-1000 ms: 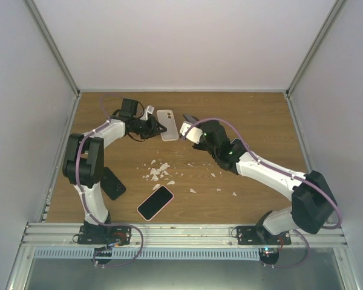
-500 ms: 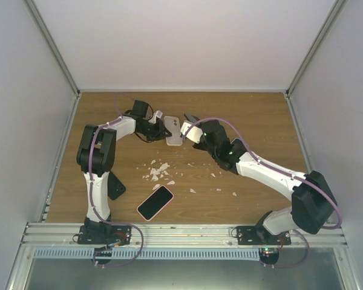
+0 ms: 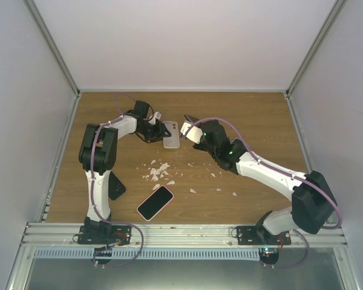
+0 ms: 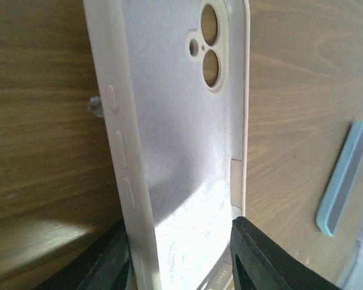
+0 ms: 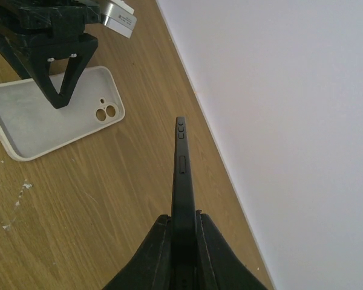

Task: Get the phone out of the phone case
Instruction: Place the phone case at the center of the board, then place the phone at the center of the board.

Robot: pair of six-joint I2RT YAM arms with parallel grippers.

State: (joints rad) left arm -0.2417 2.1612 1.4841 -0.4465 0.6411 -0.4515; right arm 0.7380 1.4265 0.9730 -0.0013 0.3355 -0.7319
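Observation:
The empty white phone case (image 3: 171,134) lies open side up on the wooden table. In the left wrist view the case (image 4: 181,121) shows its textured lining and camera hole. My left gripper (image 3: 160,129) is at one long side of it, one jaw inside the rim. My right gripper (image 3: 192,128) is shut on the black phone (image 3: 189,119) and holds it edge-up above the table, just right of the case. The right wrist view shows the phone (image 5: 181,169) pinched between the fingers (image 5: 183,226) and the case (image 5: 42,121) to the left.
A pink-cased phone (image 3: 155,202) lies near the front centre. A black flat object (image 3: 116,186) sits by the left arm. White crumbs (image 3: 158,171) are scattered mid-table. White walls close the back and sides.
My left arm has swung its elbow inward, and the white case has shifted right and a little nearer with the gripper. My right arm and the black phone have stayed still.

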